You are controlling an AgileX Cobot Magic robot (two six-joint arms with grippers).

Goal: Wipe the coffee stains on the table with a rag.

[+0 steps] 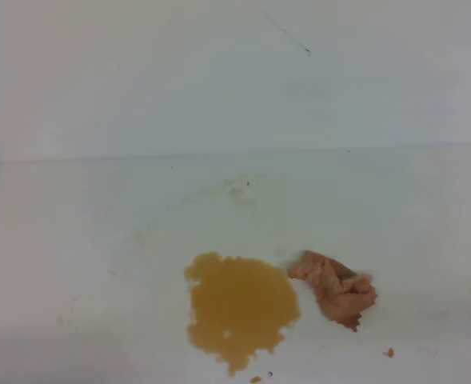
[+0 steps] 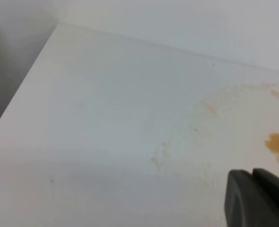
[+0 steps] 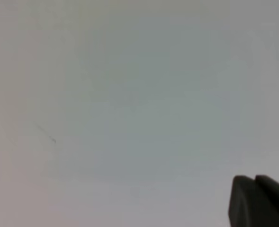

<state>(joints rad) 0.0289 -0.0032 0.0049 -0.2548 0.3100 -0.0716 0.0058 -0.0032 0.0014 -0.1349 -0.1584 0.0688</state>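
A: While the high view is covering the white surface [image 1: 75, 240], what is lying on it, left to right?

B: Faint yellowish marks [image 1: 233, 190] are showing toward the back. The coffee stains [image 1: 239, 308] are sitting as one large amber puddle near the front, middle of the view. Smaller spots are lying near the front edge, below and to the right of the puddle. The rag [image 1: 335, 290], a pinkish-orange crumpled wad, is lying just right of the puddle, its near corner almost touching the puddle's upper right rim.

A: Left claw?

B: In the left wrist view the left claw [image 2: 255, 198] is showing only as a dark shape at the lower right corner. I cannot tell how its fingers are standing. It is pinching nothing visible.

A: Right claw?

B: The right claw [image 3: 257, 201] is appearing at the lower right corner of its own view, facing a plain pale wall [image 3: 130, 94]. Its fingers are pressed together, holding nothing.
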